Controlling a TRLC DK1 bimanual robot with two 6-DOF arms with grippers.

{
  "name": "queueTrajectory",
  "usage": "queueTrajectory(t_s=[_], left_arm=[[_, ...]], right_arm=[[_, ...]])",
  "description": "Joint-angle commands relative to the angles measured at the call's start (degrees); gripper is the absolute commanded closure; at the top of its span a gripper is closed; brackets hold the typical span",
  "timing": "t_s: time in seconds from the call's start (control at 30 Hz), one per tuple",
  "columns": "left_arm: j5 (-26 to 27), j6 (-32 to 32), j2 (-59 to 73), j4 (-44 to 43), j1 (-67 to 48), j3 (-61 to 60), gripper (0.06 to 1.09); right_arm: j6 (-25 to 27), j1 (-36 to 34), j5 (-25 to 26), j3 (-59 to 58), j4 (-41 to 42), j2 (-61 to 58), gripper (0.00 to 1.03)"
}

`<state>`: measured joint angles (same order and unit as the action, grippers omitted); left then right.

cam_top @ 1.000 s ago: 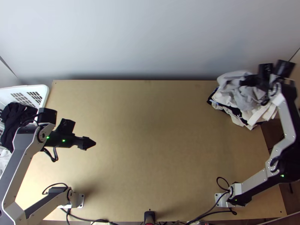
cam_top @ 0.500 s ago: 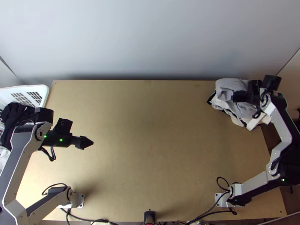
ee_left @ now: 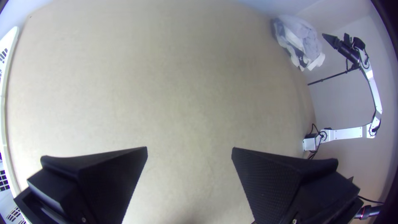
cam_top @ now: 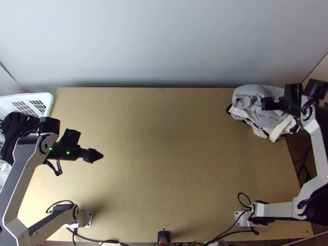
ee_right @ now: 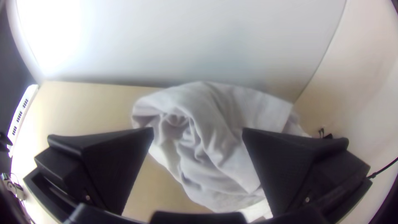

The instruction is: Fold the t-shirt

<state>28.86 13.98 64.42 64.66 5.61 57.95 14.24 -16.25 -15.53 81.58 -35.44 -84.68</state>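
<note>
A light grey cloth [cam_top: 248,98] lies bunched on top of a pile of white and black cloths at the table's back right corner. My right gripper [cam_top: 264,103] is above that pile; in the right wrist view the right gripper [ee_right: 198,132] stands open, with the grey cloth [ee_right: 211,153] seen beyond and between its fingers, apparently not gripped. Over the left part of the table is my left gripper [cam_top: 98,156]. Bare tabletop shows between the wide-apart fingers of the left gripper [ee_left: 189,151] in the left wrist view.
A white basket [cam_top: 50,100] with black cloth [cam_top: 15,131] and some white cloth stands at the table's left edge. Bare wooden tabletop [cam_top: 164,143] stretches across the middle. A pale wall [cam_top: 164,45] rises behind the table.
The right gripper first came down and toward the left over the pile, then shifted back right. The grey cloth has settled into a more spread bunch on the pile. The left arm has moved only slightly.
</note>
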Motion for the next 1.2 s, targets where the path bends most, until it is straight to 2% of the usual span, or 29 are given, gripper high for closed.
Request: queueTrajectory(t_s=[0.0, 0.13, 0.23, 0.3, 0.53, 0.67, 0.8, 0.97, 1.17], left_arm=[[-0.03, -0.09, -0.18, 0.11, -0.24, 0.05, 0.10], [-0.03, -0.79, -0.61, 0.38, -0.86, -0.03, 0.10], [-0.03, -1.32, -1.49, 0.46, -1.12, -0.39, 0.10], [-0.03, -1.76, -2.28, 0.55, -1.12, -0.82, 0.10], [-0.21, -2.11, -5.89, 0.64, -1.04, -3.11, 0.10], [-0.21, -2.38, -6.06, -0.24, -1.04, -3.64, 0.10], [-0.82, -6.16, -7.29, -7.62, -0.86, -2.76, 0.10], [-7.15, -10.81, -8.17, -17.64, -1.30, -0.56, 0.10], [-12.60, -12.13, -10.37, -22.65, -1.30, -4.16, 0.10]], right_arm=[[-4.04, 3.15, -1.17, 11.14, -1.47, -3.03, 0.03], [-6.33, 4.47, -1.08, 18.44, -0.59, -12.26, 0.03], [-6.68, 4.91, -0.73, 18.61, -0.33, -17.88, 0.03], [-6.59, 4.91, 0.85, 15.54, 0.20, -20.08, 0.03], [-3.61, 3.24, 3.05, -5.20, 11.62, -20.08, 0.03], [-2.37, 1.13, 3.05, -7.40, 12.33, -17.36, 0.03], [-2.73, 0.78, 3.05, -4.94, 12.33, -10.68, 0.03], [-2.99, 3.77, 2.79, 1.65, 9.43, -3.03, 0.03], [-9.85, 9.66, 2.87, 4.20, 8.28, 5.85, 0.03]])
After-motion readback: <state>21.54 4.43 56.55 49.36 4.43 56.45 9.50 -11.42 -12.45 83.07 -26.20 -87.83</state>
